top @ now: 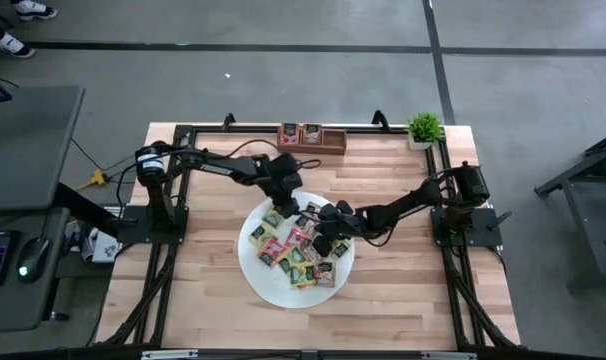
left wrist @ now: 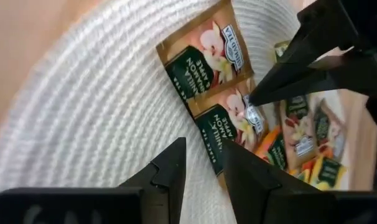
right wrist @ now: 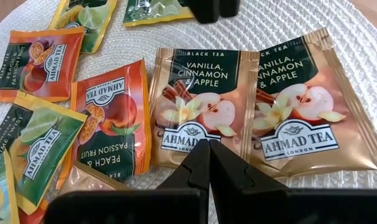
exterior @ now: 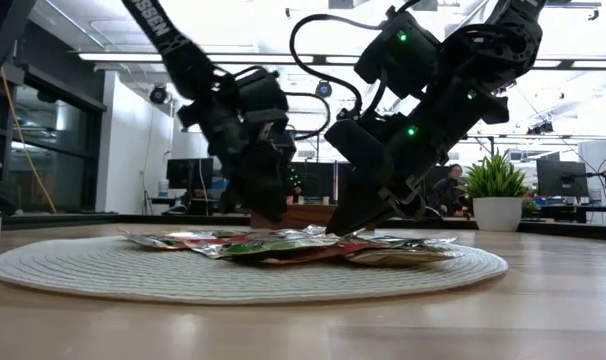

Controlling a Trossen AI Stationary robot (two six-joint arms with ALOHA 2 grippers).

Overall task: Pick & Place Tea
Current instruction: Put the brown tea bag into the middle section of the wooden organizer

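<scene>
On the wooden table (top: 403, 290), a white mat (top: 273, 290) holds tea packets (top: 301, 252).

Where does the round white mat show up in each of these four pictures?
High view: the mat lies mid-table, between both arms.
Low view: a wide flat band across the foreground.
Left wrist view: it fills most of the picture.
Right wrist view: it shows around the packets.
Shared landmark: the tea packets piled on it.
</scene>
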